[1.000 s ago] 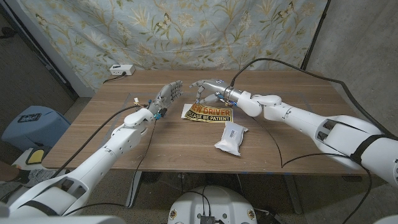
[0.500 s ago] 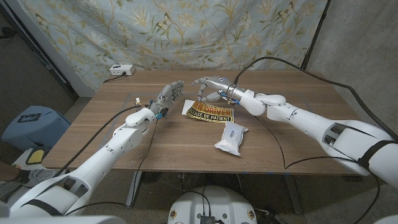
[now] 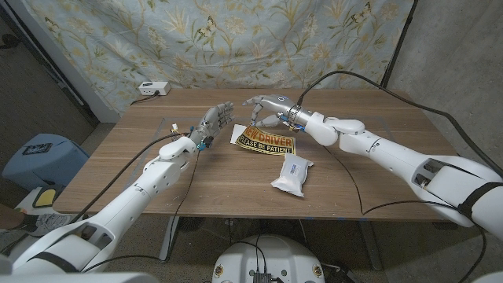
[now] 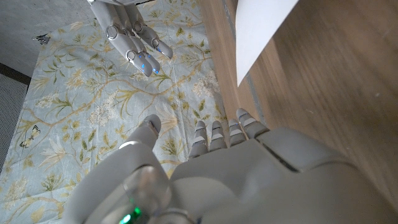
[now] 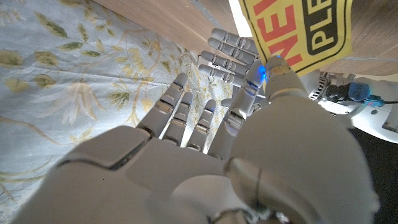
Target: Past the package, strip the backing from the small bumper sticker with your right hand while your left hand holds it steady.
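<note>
The small bumper sticker (image 3: 264, 143), yellow and black with a white edge, is held up off the wooden table (image 3: 369, 189) just past the white package (image 3: 291, 174). My left hand (image 3: 216, 119) stands open a little to the left of the sticker, fingers spread, not touching it. My right hand (image 3: 264, 105) is partly closed on the sticker's far edge, holding it up. In the left wrist view the left hand (image 4: 217, 162) points toward the sticker's white corner (image 4: 261, 31) with the right hand (image 4: 130, 34) beyond it. In the right wrist view the right hand (image 5: 199, 137) faces the sticker (image 5: 305, 31) and the left hand (image 5: 231, 53).
A white power box (image 3: 153, 89) sits at the table's back left corner. A black cable (image 3: 354, 79) arcs over my right arm. A blue bin (image 3: 39, 157) stands on the floor at the left. A floral cloth (image 3: 236, 39) hangs behind the table.
My right hand has lifted the sticker's far edge slightly, fingers still holding it. The left hand has stayed in place.
</note>
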Action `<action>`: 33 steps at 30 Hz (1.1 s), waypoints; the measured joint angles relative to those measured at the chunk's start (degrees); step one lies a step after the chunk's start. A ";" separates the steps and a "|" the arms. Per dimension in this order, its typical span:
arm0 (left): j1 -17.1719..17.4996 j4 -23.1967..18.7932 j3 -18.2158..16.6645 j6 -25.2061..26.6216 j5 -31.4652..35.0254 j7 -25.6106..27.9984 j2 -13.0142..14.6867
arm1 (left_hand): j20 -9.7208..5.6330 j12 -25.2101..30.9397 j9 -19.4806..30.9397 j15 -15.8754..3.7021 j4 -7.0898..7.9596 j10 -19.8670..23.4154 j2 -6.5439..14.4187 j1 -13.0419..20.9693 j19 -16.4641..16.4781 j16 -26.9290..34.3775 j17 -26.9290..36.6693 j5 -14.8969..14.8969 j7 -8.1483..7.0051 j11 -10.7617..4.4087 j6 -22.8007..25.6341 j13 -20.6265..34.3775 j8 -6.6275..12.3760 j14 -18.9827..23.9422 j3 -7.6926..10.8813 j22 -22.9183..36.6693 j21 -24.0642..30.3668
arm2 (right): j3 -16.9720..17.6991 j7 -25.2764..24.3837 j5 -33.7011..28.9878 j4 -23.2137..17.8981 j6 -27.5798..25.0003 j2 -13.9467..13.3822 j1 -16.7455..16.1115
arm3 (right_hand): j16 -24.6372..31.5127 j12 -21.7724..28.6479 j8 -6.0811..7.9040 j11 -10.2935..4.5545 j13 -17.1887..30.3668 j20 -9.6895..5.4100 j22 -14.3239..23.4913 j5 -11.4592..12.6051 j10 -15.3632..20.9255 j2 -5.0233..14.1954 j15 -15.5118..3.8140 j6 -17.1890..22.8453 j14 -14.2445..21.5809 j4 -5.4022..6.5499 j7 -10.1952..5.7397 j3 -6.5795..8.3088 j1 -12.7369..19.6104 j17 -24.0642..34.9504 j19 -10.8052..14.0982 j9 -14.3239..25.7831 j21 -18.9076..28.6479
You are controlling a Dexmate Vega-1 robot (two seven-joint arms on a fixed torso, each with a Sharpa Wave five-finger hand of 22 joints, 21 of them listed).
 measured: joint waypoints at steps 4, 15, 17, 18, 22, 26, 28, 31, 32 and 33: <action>0.41 -1.19 -0.18 1.14 -0.39 0.58 0.46 | 0.60 0.00 0.00 0.97 -0.32 0.75 -0.23 0.23 0.60 0.00 0.00 0.00 0.30 0.75 0.76 0.00 0.00 0.51 -0.32 0.00 0.00 | 0.62 0.24 -0.01 -0.83 -0.21 -0.43 -0.45 | 0.00 -0.01 -0.20 0.00 0.00 0.00 0.00 0.00 0.00 0.00 0.00 0.20 0.00 0.00 -0.20 0.00 0.00 0.00 0.00 -0.02 0.00; 2.25 -5.40 -1.89 2.23 -0.79 1.25 1.86 | 1.45 0.45 0.00 1.74 -1.49 1.76 -1.41 0.61 1.45 0.00 0.00 0.05 2.39 1.76 1.32 -0.01 0.00 1.75 -1.14 0.00 0.32 | 1.00 0.69 -0.36 -1.31 -0.91 -0.71 -0.74 | 0.00 0.00 -0.31 -0.23 0.00 0.00 0.00 0.00 0.24 -0.01 0.00 -0.12 0.00 0.00 -0.51 0.00 -0.01 -0.01 0.00 0.02 0.00; 2.45 -5.78 -2.22 7.10 -4.59 3.74 1.90 | 1.78 0.45 0.00 2.26 -2.07 2.27 -1.56 0.77 1.79 0.00 0.00 0.52 3.63 2.49 1.76 -0.01 0.00 2.28 -1.10 0.00 0.32 | 2.23 0.71 -0.40 -2.78 -0.98 -1.39 -1.56 | 0.00 -0.22 -0.31 -0.22 0.00 0.00 0.00 0.00 0.23 -0.01 0.00 -0.12 0.00 0.01 -0.50 -0.01 -0.01 -0.01 0.00 0.02 0.00; 2.60 -6.13 -2.57 7.42 -4.93 3.78 1.95 | 2.17 0.53 0.00 2.66 -2.49 2.48 -1.77 0.98 2.18 0.00 0.00 0.63 4.11 2.93 2.23 -0.01 0.00 2.68 -1.18 0.00 0.32 | 2.27 0.72 -0.47 -2.82 -1.05 -1.40 -1.58 | 0.00 -0.22 -0.31 -0.22 0.00 0.00 0.00 0.00 0.23 -0.01 0.00 -0.12 0.00 0.16 -0.50 -0.16 -0.01 -0.01 0.00 0.03 0.00; 2.87 -6.93 -3.47 9.36 -7.10 3.91 2.03 | 2.69 0.67 0.00 3.36 -3.59 3.38 -2.27 1.48 3.78 0.45 0.00 0.84 5.88 4.02 4.01 -0.01 0.32 4.05 -1.19 0.00 0.39 | 2.48 0.75 -0.59 -3.06 -1.24 -1.49 -1.71 | 0.00 -0.21 -0.32 -0.22 0.00 0.00 0.00 0.00 0.23 -0.02 0.00 -0.12 0.00 0.16 -0.50 -0.16 -0.01 -0.01 0.00 0.04 0.00; 2.86 -7.83 -4.04 9.36 -7.10 3.91 2.34 | 3.24 1.12 0.00 3.17 -4.67 4.98 -3.14 2.36 5.79 0.54 0.19 1.28 7.12 4.70 7.06 -0.01 0.98 6.51 -1.60 0.00 0.95 | 2.48 0.76 -0.72 -3.06 -1.40 -1.49 -1.71 | 0.00 -0.21 -0.32 -0.22 0.00 0.00 0.00 0.00 0.22 -0.02 0.00 -0.12 0.00 -0.15 -0.50 -0.47 -0.02 -0.01 0.00 0.04 0.00; 2.80 -8.11 -4.17 13.97 -11.50 4.01 2.48 | 3.16 1.12 0.00 3.13 -4.75 5.78 -3.38 2.59 6.52 0.89 0.30 1.29 7.36 4.66 8.26 -0.01 1.34 7.33 -1.58 0.00 0.99 | 2.88 0.76 -0.78 -3.45 -1.47 -1.52 -1.85 | 0.00 -0.21 -0.32 -0.21 0.00 0.00 0.00 0.00 0.22 -0.02 0.00 -0.12 0.00 -0.15 -0.50 -0.47 -0.02 -0.01 0.00 0.04 0.00; 2.43 -8.84 -4.48 16.60 -13.49 4.35 2.71 | 3.03 1.57 0.00 2.65 -5.23 7.17 -3.48 3.50 7.67 0.89 0.30 1.29 7.45 4.54 10.69 -0.02 1.63 9.07 -1.58 0.19 0.99 | 2.94 0.76 -0.87 -3.46 -1.53 -1.48 -1.85 | 0.00 -0.20 -0.33 -0.21 0.00 0.00 0.00 0.00 0.22 -0.01 0.00 -0.12 0.00 -0.12 -0.49 -0.51 -0.01 -0.01 0.00 0.04 0.00; 2.36 -8.93 -4.51 16.60 -13.49 4.35 2.74 | 3.03 1.57 0.00 2.65 -5.23 7.64 -3.51 3.79 8.06 0.89 0.30 1.29 7.49 4.47 11.39 -0.02 1.65 9.45 -1.58 0.27 1.21 | 2.94 0.76 -0.89 -3.46 -1.54 -1.48 -1.85 | 0.00 -0.20 -0.38 -0.21 0.00 0.00 0.00 0.00 0.22 -0.01 0.00 -0.12 0.00 0.00 -0.49 -0.63 -0.01 -0.01 0.00 0.04 0.00; 2.25 -9.07 -4.56 17.66 -14.16 4.50 2.81 | 3.04 1.57 0.00 2.52 -5.23 8.03 -3.52 3.81 8.43 0.89 0.30 1.29 7.56 4.46 11.92 -0.02 1.65 9.75 -1.58 0.28 1.34 | 3.00 0.76 -0.91 -3.47 -1.57 -1.45 -1.85 | 0.00 -0.42 -0.48 -0.21 0.00 0.00 0.00 0.00 0.22 0.00 0.00 -0.13 0.00 0.00 -0.49 -0.63 0.00 -0.01 0.00 0.04 0.00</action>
